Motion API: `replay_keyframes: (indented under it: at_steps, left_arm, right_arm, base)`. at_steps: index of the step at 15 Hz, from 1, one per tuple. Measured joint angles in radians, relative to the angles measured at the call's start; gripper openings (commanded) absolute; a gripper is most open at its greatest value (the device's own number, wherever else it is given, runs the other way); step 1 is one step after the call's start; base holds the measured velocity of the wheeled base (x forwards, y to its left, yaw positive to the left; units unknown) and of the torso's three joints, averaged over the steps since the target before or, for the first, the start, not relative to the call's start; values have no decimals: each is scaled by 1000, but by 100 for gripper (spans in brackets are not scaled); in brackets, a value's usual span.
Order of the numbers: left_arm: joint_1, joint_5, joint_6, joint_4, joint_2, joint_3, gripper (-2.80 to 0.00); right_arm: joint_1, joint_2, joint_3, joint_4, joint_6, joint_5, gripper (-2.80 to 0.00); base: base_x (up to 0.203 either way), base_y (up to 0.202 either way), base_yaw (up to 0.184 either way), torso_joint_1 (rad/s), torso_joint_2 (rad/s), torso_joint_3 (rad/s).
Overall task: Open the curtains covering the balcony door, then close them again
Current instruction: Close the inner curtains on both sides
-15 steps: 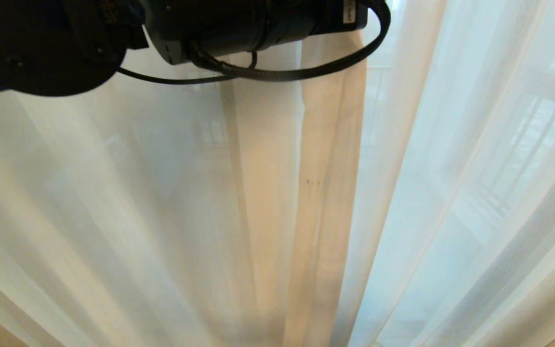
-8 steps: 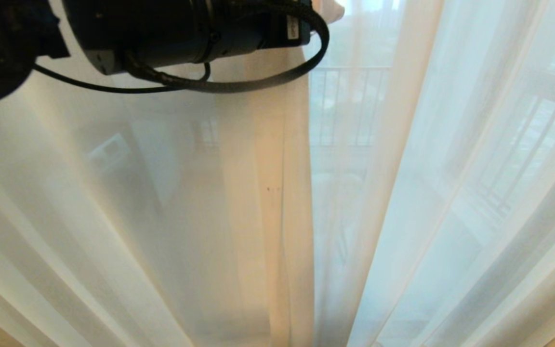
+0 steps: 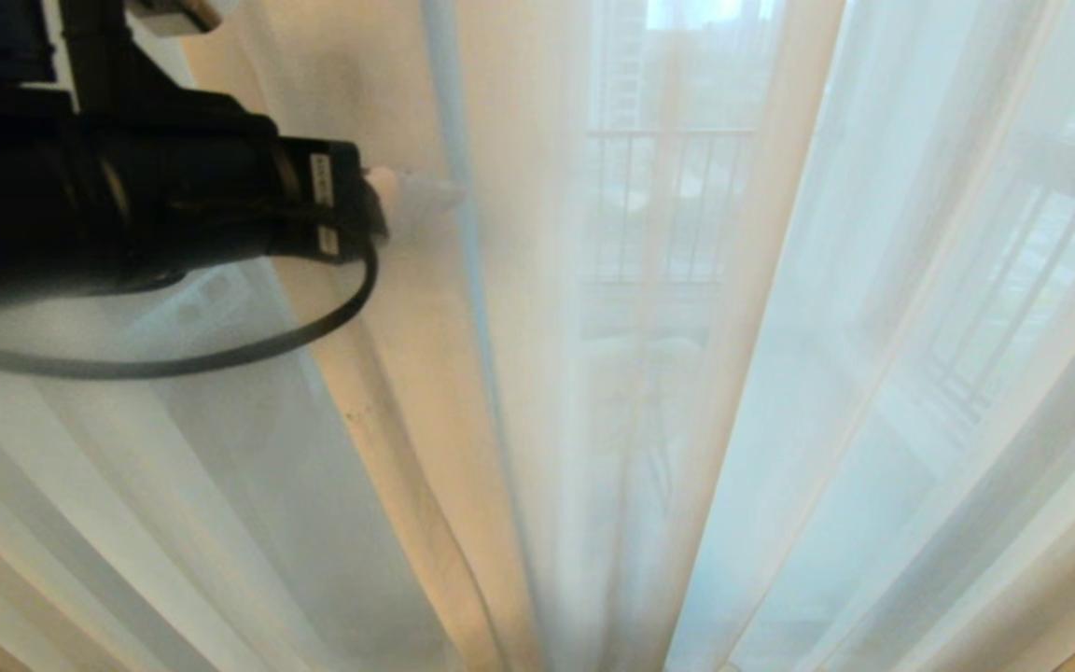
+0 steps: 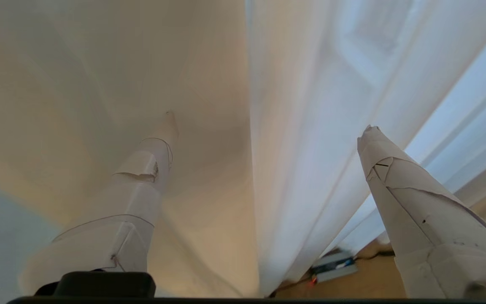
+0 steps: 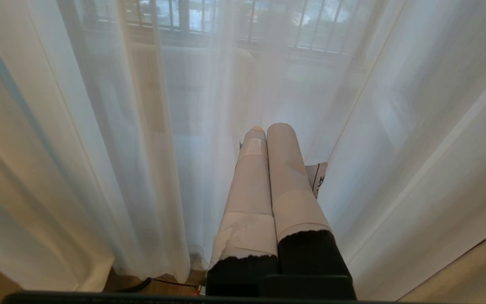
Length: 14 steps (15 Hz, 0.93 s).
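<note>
1. Curtains [image 3: 873,373] fill my whole head view: sheer white panels hang in long vertical folds, with a cream-beige fold [image 3: 388,448] running down just left of centre.

2. Through the thinnest stretch near the middle I can make out a barred railing [image 3: 659,205] outside. I cannot pick out the balcony door's dark frames from here.

3. My left gripper [image 4: 264,126] is up at the left of the head view, reaching toward the centre. Its fingers [image 4: 141,177] are spread wide and grasp nothing. In the left wrist view a cream fold and the edge of a white panel hang in the gap between them, with one fingertip close against the cream cloth.

4. My right gripper [image 5: 266,128] hangs low in front of the sheers, its fingers pressed together on nothing, parked.

5. What matters for the coming move: the fabric's long axis is vertical, it lies directly ahead of the left gripper, and that arm is much the nearer. I judge a pinch on the fold between its fingers would give me a hold for dragging sideways.
</note>
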Motion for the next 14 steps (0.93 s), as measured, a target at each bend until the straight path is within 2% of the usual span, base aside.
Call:
replay_keyframes:
  at_steps: [3,4,8,14]
  left_arm:
    - [69,-1,2,5,-121,156,0]
    - [87,-1,2,5,-156,200,-280]
    - [140,-1,-1,7,-279,331,-280]
    - [202,-3,-2,131,-397,377,-280]
  right_arm:
    - [0,0,0,0,0,0,-280]
    - [0,0,0,0,0,0,-280]
    - [0,0,0,0,0,0,-280]
    - [0,0,0,0,0,0,-280]
  base:
    - [0,0,0,0,0,0]
    - [0,0,0,0,0,0]
    - [0,0,0,0,0,0]
    - [0,0,0,0,0,0]
